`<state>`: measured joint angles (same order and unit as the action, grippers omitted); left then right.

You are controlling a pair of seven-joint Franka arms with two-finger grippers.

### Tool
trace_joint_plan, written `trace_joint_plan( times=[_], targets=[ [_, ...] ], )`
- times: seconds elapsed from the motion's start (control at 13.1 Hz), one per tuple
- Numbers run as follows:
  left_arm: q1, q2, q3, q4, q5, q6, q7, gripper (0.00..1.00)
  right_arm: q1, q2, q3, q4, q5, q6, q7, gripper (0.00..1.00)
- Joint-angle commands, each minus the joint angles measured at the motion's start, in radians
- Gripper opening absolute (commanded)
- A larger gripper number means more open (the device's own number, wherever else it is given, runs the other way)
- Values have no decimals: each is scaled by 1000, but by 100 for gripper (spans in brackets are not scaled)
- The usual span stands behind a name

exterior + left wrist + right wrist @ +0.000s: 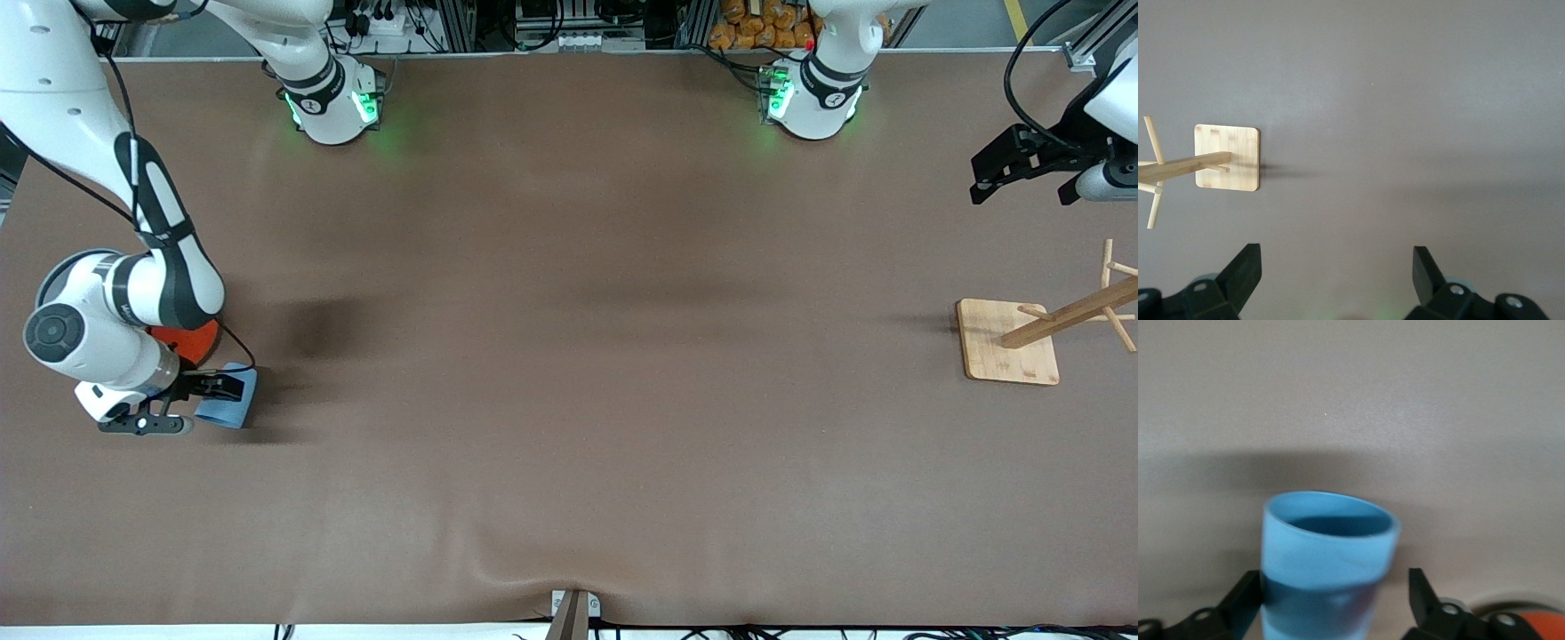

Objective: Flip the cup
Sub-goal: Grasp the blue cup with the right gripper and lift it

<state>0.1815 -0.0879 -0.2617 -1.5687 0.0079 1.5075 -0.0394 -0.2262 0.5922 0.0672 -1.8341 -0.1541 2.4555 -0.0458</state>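
Right gripper (218, 388) seems to straddle the cup (1328, 563) unclamped (contact unclear), orange can (185, 341) alongside, so a bump risks rolling it; left gripper (1336, 277) waits open.

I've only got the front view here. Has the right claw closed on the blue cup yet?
Observer: No. In the right wrist view the cup sits between the fingers of the right claw, and a gap shows beside one finger.
Operator: Which way does its mouth point?
Observer: To the side. The rim and the darker inside both show.
Operator: And the left claw?
Observer: The left wrist view shows the left claw open and holding nothing. It waits over bare table, with the wooden rack ahead of it.
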Motion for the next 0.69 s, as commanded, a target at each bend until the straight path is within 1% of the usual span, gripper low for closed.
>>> trace_joint_plan(
  times=[0.0,0.08,0.23,0.31,0.46,0.61],
  targets=[
    [12,0,-4,21,-13,-12,20,100,-15,18,14,-4,-19,34,9,44],
    [19,0,-5,21,-13,-12,21,100,-13,18,14,-4,-19,34,9,38],
    [19,-1,-5,21,-14,-12,20,100,-4,9,16,-2,-21,28,4,38],
    [19,-1,-5,21,-14,-12,20,100,13,-14,20,-2,-21,19,-2,38],
    [19,-1,-5,22,-20,-12,20,100,73,-78,26,9,-22,-2,-35,39],
    [19,0,-5,22,-34,-10,18,100,142,-109,51,26,-21,-29,-115,40]
  ],
)
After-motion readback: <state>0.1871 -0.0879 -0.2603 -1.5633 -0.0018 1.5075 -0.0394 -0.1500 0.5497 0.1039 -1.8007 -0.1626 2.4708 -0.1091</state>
